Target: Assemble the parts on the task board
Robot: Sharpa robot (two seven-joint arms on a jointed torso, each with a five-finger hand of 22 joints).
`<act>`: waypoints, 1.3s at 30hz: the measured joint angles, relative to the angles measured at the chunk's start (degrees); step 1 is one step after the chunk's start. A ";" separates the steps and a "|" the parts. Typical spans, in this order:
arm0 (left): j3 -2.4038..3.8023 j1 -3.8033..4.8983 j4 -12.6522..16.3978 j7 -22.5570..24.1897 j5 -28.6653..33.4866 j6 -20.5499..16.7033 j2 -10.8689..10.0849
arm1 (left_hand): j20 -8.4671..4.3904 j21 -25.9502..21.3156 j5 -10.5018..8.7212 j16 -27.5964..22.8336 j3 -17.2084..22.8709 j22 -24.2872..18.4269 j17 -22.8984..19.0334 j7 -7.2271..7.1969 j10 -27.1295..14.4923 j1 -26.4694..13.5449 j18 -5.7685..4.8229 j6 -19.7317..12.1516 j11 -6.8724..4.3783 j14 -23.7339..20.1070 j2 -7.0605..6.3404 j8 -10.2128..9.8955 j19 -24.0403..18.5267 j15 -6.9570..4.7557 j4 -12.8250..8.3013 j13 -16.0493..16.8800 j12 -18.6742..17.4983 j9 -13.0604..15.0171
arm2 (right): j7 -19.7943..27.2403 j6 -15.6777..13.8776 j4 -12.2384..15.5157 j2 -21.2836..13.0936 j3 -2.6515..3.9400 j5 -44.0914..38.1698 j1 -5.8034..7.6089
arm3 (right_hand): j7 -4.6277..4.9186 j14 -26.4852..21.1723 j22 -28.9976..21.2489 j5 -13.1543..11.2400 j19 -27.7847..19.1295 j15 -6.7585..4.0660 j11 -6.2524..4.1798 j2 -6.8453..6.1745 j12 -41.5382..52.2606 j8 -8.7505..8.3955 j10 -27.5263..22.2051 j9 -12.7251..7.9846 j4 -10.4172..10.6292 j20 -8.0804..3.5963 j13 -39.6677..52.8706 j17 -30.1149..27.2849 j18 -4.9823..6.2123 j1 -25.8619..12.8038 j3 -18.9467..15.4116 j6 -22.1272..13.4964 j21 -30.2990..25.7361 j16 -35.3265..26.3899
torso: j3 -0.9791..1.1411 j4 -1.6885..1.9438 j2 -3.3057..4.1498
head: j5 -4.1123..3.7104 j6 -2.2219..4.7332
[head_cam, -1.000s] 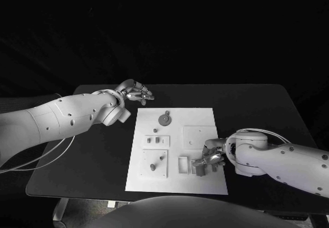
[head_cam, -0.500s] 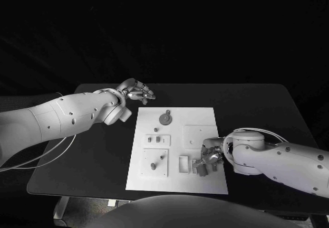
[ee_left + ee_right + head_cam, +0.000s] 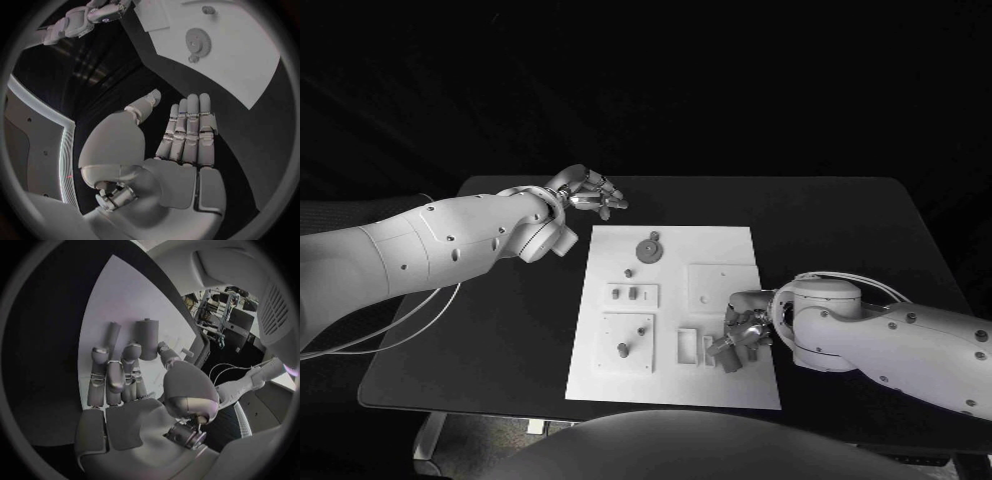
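My right hand (image 3: 744,335) had its fingers (image 3: 111,374) curled down over small grey parts (image 3: 727,357) at the task board's (image 3: 733,245) near right corner; whether they gripped one I couldn't tell. The parts looked light, stiff and slippery, best pinched by their sides. Farther off, my left hand (image 3: 593,192) hovered empty, fingers straight, beyond the board's far left corner, while my right had crept slightly nearer than a second ago.

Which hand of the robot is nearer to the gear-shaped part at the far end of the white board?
Left. The left hand hovers off the task board's far left corner, close to the gear-shaped part. The right hand works at the board's near right area.
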 measured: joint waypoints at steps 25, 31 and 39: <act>-0.01 0.00 -0.15 -0.83 -0.03 0.14 -0.05 | 0.00 0.01 0.00 0.00 -0.15 0.04 0.11 0.00 0.00 0.00 -0.16 0.00 0.00 0.00 0.00 0.00 0.00 0.00 0.15 -0.11 0.00 0.03 | -0.32 -2.95 -0.25 0.49 0.26 23.20 4.09 | -0.36 1.80 0.00 0.09 0.91 0.45 -0.40 2.54 -0.45 -0.30 1.23 -0.42 -2.31 0.27 0.15 2.41 0.01 -2.56 1.03 1.42 0.21 -0.50 | -0.01 -0.01 0.01 | -0.10 0.00; -0.01 0.00 -0.14 -0.98 -0.04 0.19 0.02 | 0.00 0.01 0.00 0.00 -0.15 0.04 0.11 0.00 -0.23 0.00 -0.34 0.00 0.22 0.00 0.00 0.00 0.00 0.00 0.15 -0.11 0.00 0.03 | -1.00 -2.99 -1.20 2.65 0.01 25.85 4.28 | -0.35 1.91 0.00 0.09 0.91 0.49 -0.39 1.26 -0.73 -0.45 1.24 -0.59 -5.66 0.27 0.14 1.90 0.01 -4.34 4.89 1.42 0.21 -0.78 | -0.03 -0.01 0.02 | -0.20 0.00; -0.01 0.00 -0.14 -1.13 -0.05 0.26 0.19 | 0.00 -0.21 0.00 0.00 -0.15 0.08 0.17 0.00 -0.22 0.00 0.34 0.00 0.22 0.00 0.00 0.00 0.00 0.00 0.15 -0.16 0.00 0.02 | -1.67 -3.40 -2.14 4.76 -0.72 26.49 4.25 | -0.34 1.80 0.00 0.08 1.00 0.37 -0.30 1.08 -0.73 -0.48 1.33 -0.59 -5.87 0.36 0.14 1.85 0.01 -4.45 5.16 1.42 0.21 -0.77 | -0.03 -0.01 0.02 | -0.15 0.00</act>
